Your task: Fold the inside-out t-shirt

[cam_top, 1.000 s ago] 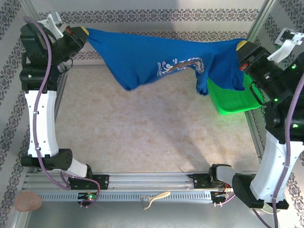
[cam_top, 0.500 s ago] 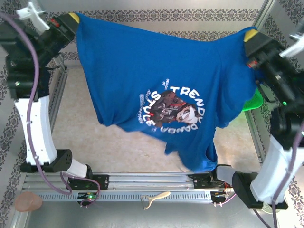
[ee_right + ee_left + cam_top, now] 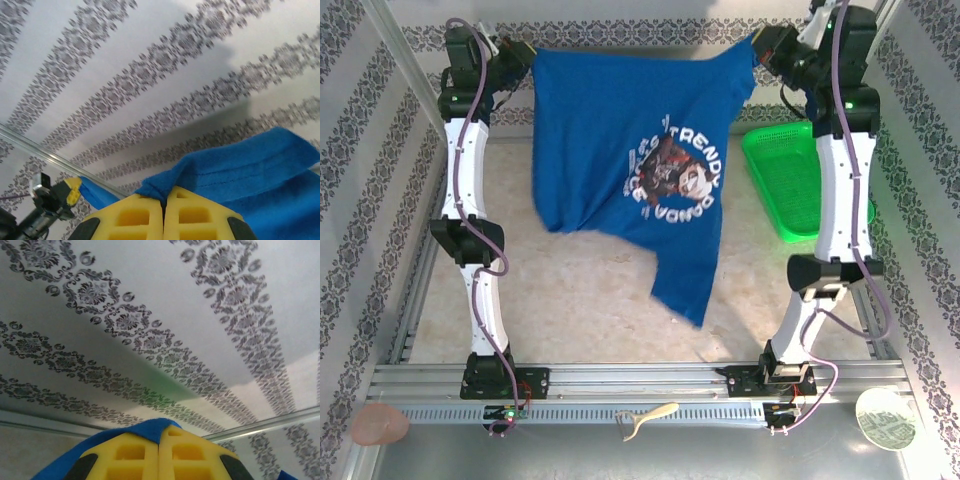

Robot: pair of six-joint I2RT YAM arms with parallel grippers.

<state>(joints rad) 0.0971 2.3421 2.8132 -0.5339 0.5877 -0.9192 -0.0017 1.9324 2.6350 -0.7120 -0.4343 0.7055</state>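
**T-shirt hung spread between my two grippers**

T-shirt [image 3: 620, 130] was what I held up over the far side of the table [image 3: 570, 290], its top edge stretched from one arm to the other. My left gripper [image 3: 523, 53] pinched the upper left corner of the blue cloth. From the left wrist I saw the yellow fingers [image 3: 130, 452] pressed together, with a fold of blue wrapped over their tips. My right gripper [image 3: 758, 47] pinched the opposite corner. From the right wrist its yellow fingers [image 3: 192, 215] met the same way, with a thick bunch of hemmed cloth caught at the seam between them.

The round chest graphic [image 3: 675, 175] faced the overhead camera, its pale lettering running at a slant. Under my left side the shirt ended in a short rounded fold, while the right side trailed in a longer tail toward the near rail. I could not tell whether that tail touched the table. The green basket [image 3: 790, 195] lay on the table just to the right of the shirt, beside my right arm.
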